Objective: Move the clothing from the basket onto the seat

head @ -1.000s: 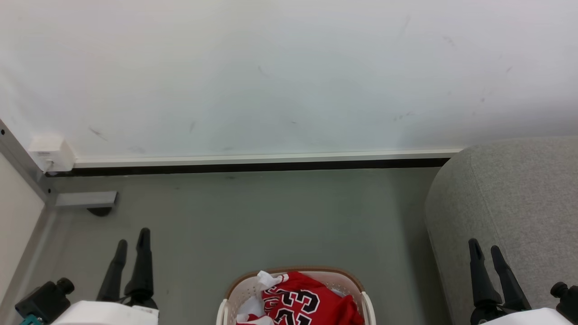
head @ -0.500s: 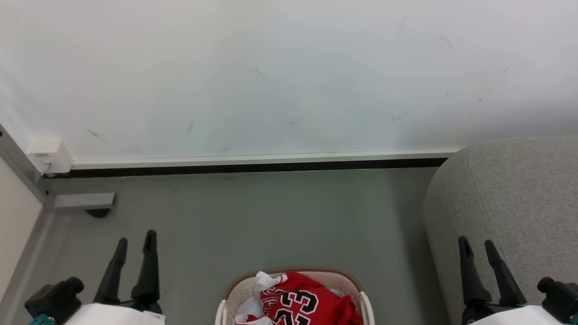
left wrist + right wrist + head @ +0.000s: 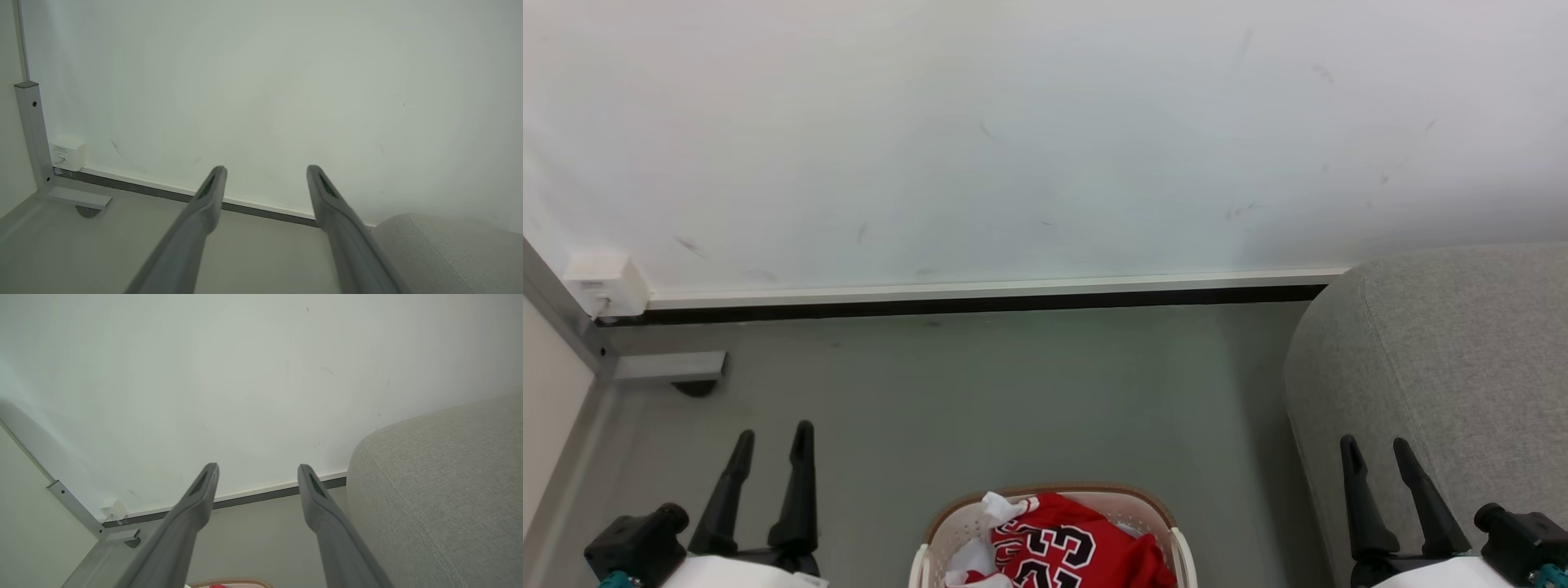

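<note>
Lying crumpled in the basket (image 3: 1052, 490), the clothing (image 3: 1086, 549) is a red jersey with a black-and-white "23" facing up and white fabric bunched at its left. Both arms sit low, fingers pointing toward the wall (image 3: 1029, 139). The left gripper (image 3: 774, 433) is well left of the basket over the grey floor (image 3: 1013, 392), and the right gripper (image 3: 1374, 443) is against the seat (image 3: 1454, 343). Each gripper's fingers are spread apart, holding nothing. The white perforated, brown-rimmed basket stands on the floor between them.
</note>
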